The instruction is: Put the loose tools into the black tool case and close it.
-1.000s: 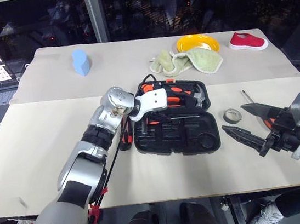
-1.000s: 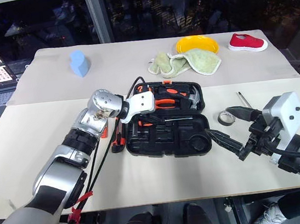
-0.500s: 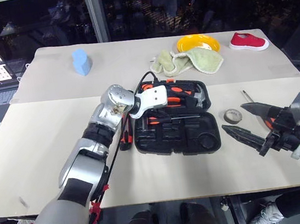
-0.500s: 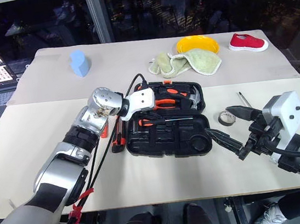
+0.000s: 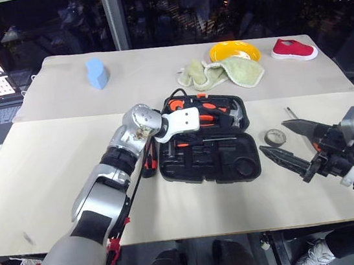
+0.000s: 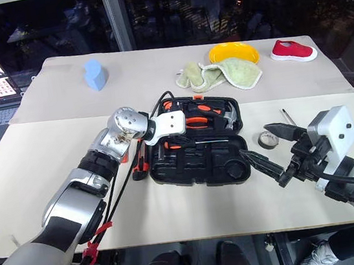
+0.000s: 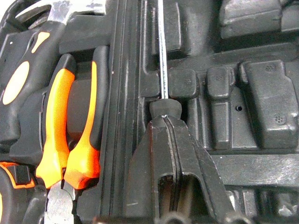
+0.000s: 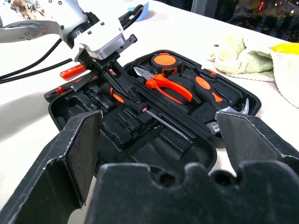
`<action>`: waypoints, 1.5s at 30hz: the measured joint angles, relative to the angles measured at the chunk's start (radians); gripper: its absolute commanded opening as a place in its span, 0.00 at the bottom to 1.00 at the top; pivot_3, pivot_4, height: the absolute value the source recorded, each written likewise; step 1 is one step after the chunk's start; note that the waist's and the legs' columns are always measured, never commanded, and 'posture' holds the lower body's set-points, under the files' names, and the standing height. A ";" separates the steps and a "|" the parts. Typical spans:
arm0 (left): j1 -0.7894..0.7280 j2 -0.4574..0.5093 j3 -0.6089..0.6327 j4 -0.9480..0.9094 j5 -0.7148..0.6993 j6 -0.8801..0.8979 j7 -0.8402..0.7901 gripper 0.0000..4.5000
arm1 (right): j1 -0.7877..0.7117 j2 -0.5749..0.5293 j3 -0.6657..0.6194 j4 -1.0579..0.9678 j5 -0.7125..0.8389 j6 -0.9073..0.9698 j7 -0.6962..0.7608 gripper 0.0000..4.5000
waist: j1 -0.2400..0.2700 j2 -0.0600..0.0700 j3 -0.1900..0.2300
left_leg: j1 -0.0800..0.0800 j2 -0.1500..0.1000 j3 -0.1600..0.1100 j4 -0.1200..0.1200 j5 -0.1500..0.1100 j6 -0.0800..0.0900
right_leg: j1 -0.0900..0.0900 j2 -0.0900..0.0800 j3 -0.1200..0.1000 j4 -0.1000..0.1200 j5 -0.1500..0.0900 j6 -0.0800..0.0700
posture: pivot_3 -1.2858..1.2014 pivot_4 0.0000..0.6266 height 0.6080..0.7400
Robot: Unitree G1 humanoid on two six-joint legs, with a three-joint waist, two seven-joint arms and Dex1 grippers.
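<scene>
Clamping a screwdriver (image 7: 161, 70) in case (image 5: 234, 167), left pincer (image 7: 167, 122) seen via wrist cam; right pincer (image 5: 294, 146) spread wide.

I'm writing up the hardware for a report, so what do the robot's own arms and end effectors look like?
Both arms have silver-grey shells with black joint bands. The left arm carries black cables tied with red tags and a white wrist housing. Each end effector, left and right, has two black, tapered fingers; the right end effector sits on a white block with dark screw holes.

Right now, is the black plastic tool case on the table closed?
No, the black plastic tool case lies open, with orange-handled pliers and a steel-headed hammer showing in its recesses.
</scene>
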 measured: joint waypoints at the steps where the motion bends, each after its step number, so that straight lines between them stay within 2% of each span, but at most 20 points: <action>1: -0.003 -0.002 0.000 0.007 0.000 -0.003 0.001 0.01 | 0.001 0.004 0.000 0.000 -0.001 0.000 -0.001 1.00 | 0.000 0.000 0.000 | 0.001 0.000 0.000 0.000 0.000 0.000 | 0.001 0.000 0.000 0.000 0.000 0.000 | 0.52 0.24 1.00; 5: -0.014 -0.002 0.031 0.030 -0.030 0.026 -0.033 0.01 | 0.010 0.017 0.012 0.000 -0.018 0.000 -0.004 1.00 | -0.003 0.000 0.000 | 0.000 0.000 0.000 0.002 0.000 0.000 | 0.000 0.000 0.000 0.000 0.000 0.000 | 0.52 0.24 1.00; 8: -0.010 0.029 0.101 0.012 -0.117 0.102 -0.120 0.14 | 0.018 0.017 0.026 0.000 -0.042 0.000 -0.011 1.00 | -0.013 0.000 0.000 | -0.003 0.000 0.002 0.003 0.004 -0.006 | -0.006 0.001 0.001 0.003 0.000 0.000 | 0.52 0.24 1.00; 10: -0.004 0.060 0.142 -0.034 -0.167 0.149 -0.160 0.32 | 0.020 0.017 0.026 0.001 -0.053 0.000 -0.012 1.00 | -0.016 0.000 0.000 | -0.004 0.000 0.002 0.002 0.004 -0.007 | -0.007 0.001 0.001 0.003 0.000 0.000 | 0.52 0.24 1.00; 15: 0.115 0.195 0.249 -0.319 -0.334 0.403 -0.287 0.72 | 0.068 0.028 -0.019 0.026 -0.070 0.000 -0.022 1.00 | -0.026 0.001 0.000 | -0.004 0.000 0.001 0.002 0.004 -0.007 | -0.007 0.001 0.001 0.003 0.000 0.000 | 0.52 0.24 1.00; 18: 0.250 0.319 0.338 -0.572 -0.484 0.649 -0.335 0.96 | 0.195 0.030 -0.179 0.069 -0.071 0.002 0.031 1.00 | -0.026 0.001 0.000 | -0.004 0.000 0.000 0.000 0.004 -0.007 | -0.007 0.002 0.001 0.002 0.000 0.000 | 0.52 0.24 1.00; 19: 0.292 0.365 0.379 -0.640 -0.529 0.719 -0.335 0.99 | 0.245 0.033 -0.241 0.094 -0.078 0.003 0.055 1.00 | -0.025 0.001 0.000 | -0.004 0.000 0.000 -0.001 0.004 -0.007 | -0.007 0.002 0.001 0.002 0.000 0.000 | 0.52 0.24 1.00; 22: 0.376 0.439 0.480 -0.817 -0.653 0.861 -0.325 0.99 | 0.337 0.039 -0.375 0.163 -0.081 0.003 0.117 1.00 | -0.019 0.002 0.000 | 0.001 0.000 0.000 -0.001 0.004 -0.008 | -0.004 0.002 0.001 -0.001 0.000 0.000 | 0.52 0.24 1.00; 26: 0.475 0.521 0.532 -0.977 -0.778 0.982 -0.327 0.99 | 0.415 0.042 -0.484 0.214 -0.080 0.002 0.193 1.00 | -0.021 0.004 0.001 | 0.015 0.000 0.000 -0.004 0.001 -0.016 | 0.012 0.002 0.001 -0.002 -0.001 0.001 | 0.52 0.24 1.00; 28: 0.516 0.561 0.554 -1.014 -0.810 1.007 -0.328 0.99 | 0.455 0.049 -0.509 0.249 -0.096 0.002 0.221 1.00 | -0.021 0.005 0.001 | 0.019 0.002 0.000 -0.005 -0.004 -0.009 | 0.015 0.002 0.002 -0.002 -0.006 0.007 | 0.52 0.24 1.00; 32: 0.546 0.588 0.566 -1.086 -0.859 1.031 -0.314 0.99 | 0.452 0.043 -0.513 0.307 -0.130 -0.004 0.253 1.00 | -0.024 0.006 0.001 | 0.022 0.002 0.000 -0.005 -0.003 -0.011 | 0.017 0.002 0.002 -0.002 -0.008 0.008 | 0.52 0.24 1.00; 38: 0.562 0.596 0.547 -1.146 -0.890 1.030 -0.271 0.99 | 0.279 -0.125 -0.324 0.379 -0.199 0.003 0.249 1.00 | -0.041 0.007 0.001 | 0.022 0.002 0.002 -0.006 -0.001 -0.015 | 0.018 0.002 0.002 -0.002 -0.007 0.007 | 0.52 0.24 1.00; 42: 0.578 0.601 0.542 -1.181 -0.921 1.031 -0.248 0.99 | 0.049 -0.234 -0.136 0.464 -0.215 0.062 0.220 1.00 | -0.039 0.007 0.002 | 0.020 0.002 0.002 -0.007 0.003 -0.021 | 0.014 0.002 0.002 -0.002 -0.003 -0.001 | 0.52 0.24 1.00; 44: 0.586 0.598 0.540 -1.207 -0.937 1.032 -0.225 0.99 | -0.178 -0.268 0.044 0.563 -0.252 0.135 0.168 1.00 | -0.040 0.007 0.002 | 0.018 0.002 0.002 -0.006 0.003 -0.021 | 0.013 0.001 0.002 -0.003 -0.002 -0.002 | 0.52 0.24 1.00; 45: 0.584 0.595 0.535 -1.218 -0.945 1.032 -0.220 0.99 | -0.220 -0.271 0.088 0.591 -0.267 0.151 0.153 1.00 | -0.039 0.007 0.002 | 0.017 0.002 0.003 -0.006 0.003 -0.020 | 0.012 0.001 0.002 -0.003 -0.002 -0.002 | 0.52 0.24 1.00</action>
